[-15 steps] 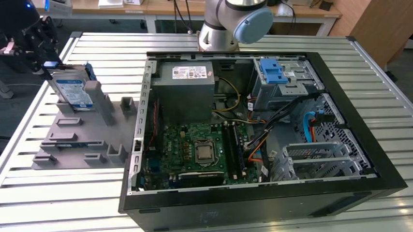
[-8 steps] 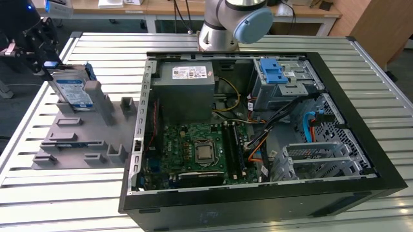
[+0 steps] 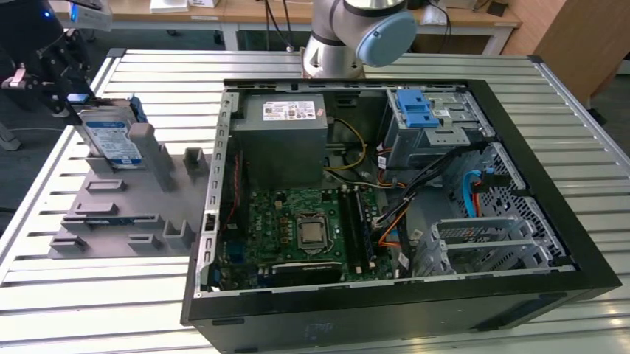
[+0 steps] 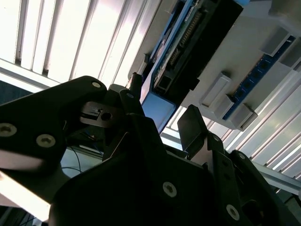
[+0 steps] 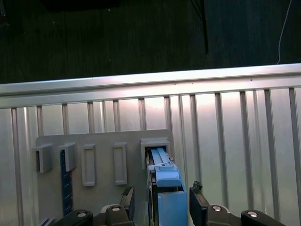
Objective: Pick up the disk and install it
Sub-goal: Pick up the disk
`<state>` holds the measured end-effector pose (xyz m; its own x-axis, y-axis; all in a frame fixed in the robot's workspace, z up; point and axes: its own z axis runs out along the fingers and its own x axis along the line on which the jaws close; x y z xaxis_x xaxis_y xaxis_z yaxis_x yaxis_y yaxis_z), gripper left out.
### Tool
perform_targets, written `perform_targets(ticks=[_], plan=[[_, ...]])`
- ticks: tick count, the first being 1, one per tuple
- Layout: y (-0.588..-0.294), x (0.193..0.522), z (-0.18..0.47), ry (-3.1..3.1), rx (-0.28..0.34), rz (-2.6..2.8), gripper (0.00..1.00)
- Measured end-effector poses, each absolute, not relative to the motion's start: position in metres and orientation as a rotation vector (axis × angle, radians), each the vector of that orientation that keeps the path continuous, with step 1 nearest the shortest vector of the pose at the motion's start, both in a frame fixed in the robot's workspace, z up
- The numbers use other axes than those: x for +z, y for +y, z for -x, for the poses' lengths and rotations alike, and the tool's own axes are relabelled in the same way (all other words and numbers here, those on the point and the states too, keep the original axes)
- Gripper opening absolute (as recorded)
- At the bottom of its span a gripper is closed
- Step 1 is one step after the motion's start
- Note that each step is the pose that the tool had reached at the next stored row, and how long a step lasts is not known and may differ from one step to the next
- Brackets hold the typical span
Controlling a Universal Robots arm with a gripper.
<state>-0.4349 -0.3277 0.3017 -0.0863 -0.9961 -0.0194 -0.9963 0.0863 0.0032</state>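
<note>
The slatted metal worktop (image 3: 561, 81) carries an open computer case (image 3: 394, 317) in the exterior view, and a grey holder plate (image 3: 108, 221) along the exterior view's left edge. The disk (image 3: 106, 140) stands on edge in that plate. In the first wrist view I see the gripper (image 5: 162, 190) spread open astride the disk, a finger either side, gripping nothing.

**Inspector:** Bench condition?

**Assistant:** A slatted metal bench (image 3: 99, 310). A grey slotted rack (image 3: 108, 221) lies on it at the exterior view's left. An open black computer case (image 3: 344, 317) sits just beside the rack.

**Inspector:** Case contents?

**Assistant:** A grey power-supply box (image 3: 285, 140) with a white sticker, and a green circuit board (image 3: 295, 228) adjoining it. A blue latch (image 3: 418, 110) sits at the far corner. Cables (image 3: 423, 177) run between them.
</note>
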Motion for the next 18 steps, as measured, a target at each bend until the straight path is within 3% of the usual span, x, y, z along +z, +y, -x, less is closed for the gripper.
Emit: perform_targets(ticks=[18], plan=[[-0.3277, 0.2932, 0.4353, 2.288, 0.024, 2.135, 0.58]])
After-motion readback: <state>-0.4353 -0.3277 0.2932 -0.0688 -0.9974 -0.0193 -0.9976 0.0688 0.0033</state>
